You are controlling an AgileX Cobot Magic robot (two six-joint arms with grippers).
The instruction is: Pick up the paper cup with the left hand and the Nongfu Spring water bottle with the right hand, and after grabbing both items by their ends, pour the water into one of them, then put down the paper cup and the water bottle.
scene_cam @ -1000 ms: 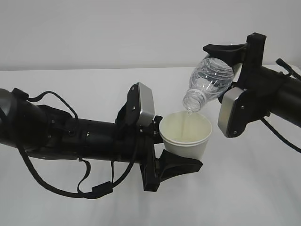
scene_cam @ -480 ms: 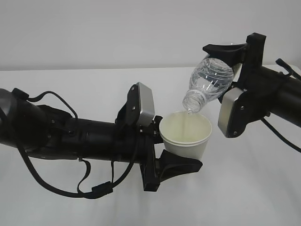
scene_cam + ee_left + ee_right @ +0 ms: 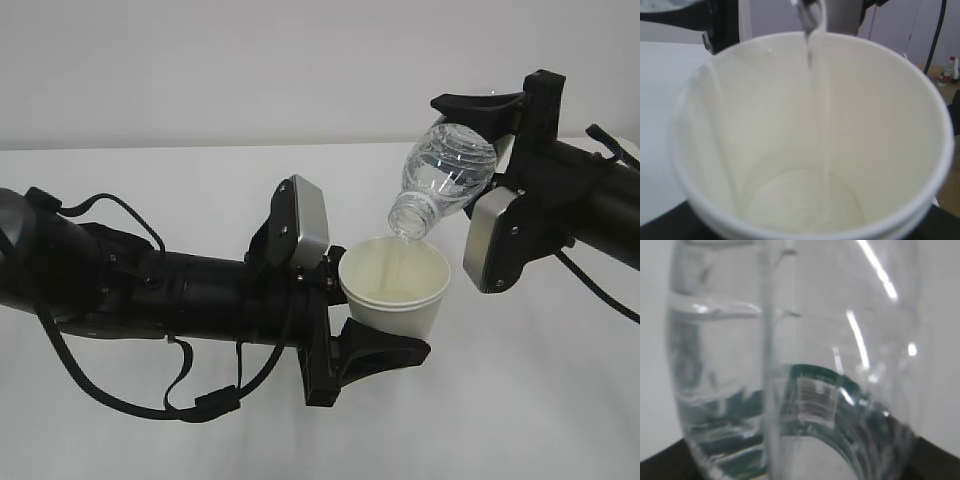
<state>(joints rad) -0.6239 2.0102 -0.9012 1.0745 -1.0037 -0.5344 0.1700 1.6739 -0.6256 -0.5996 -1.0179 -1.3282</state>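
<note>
My left gripper (image 3: 375, 310) is shut on the white paper cup (image 3: 395, 300) and holds it upright above the table. In the left wrist view the cup (image 3: 740, 125) fills most of the frame, and the dark jaws show at both bottom corners. My right gripper (image 3: 462, 150) is shut on the base end of the Nongfu Spring water bottle (image 3: 445, 175). The bottle is tilted neck-down, its mouth (image 3: 408, 225) just over the cup's rim. A thin stream of water (image 3: 812, 55) falls from the bottle mouth (image 3: 810, 12) to the cup's bottom. The right wrist view shows the clear bottle (image 3: 790, 315), its green label (image 3: 815, 375) and the dark fingers at the bottom corners.
The white table (image 3: 150, 170) stretches under both arms, with a plain grey wall behind. Loose black cables (image 3: 190, 400) hang below the left arm. A thin cable (image 3: 600, 295) trails under the right arm.
Neither arm, cup nor bottle has visibly moved; the thin stream runs into the cup as before.
</note>
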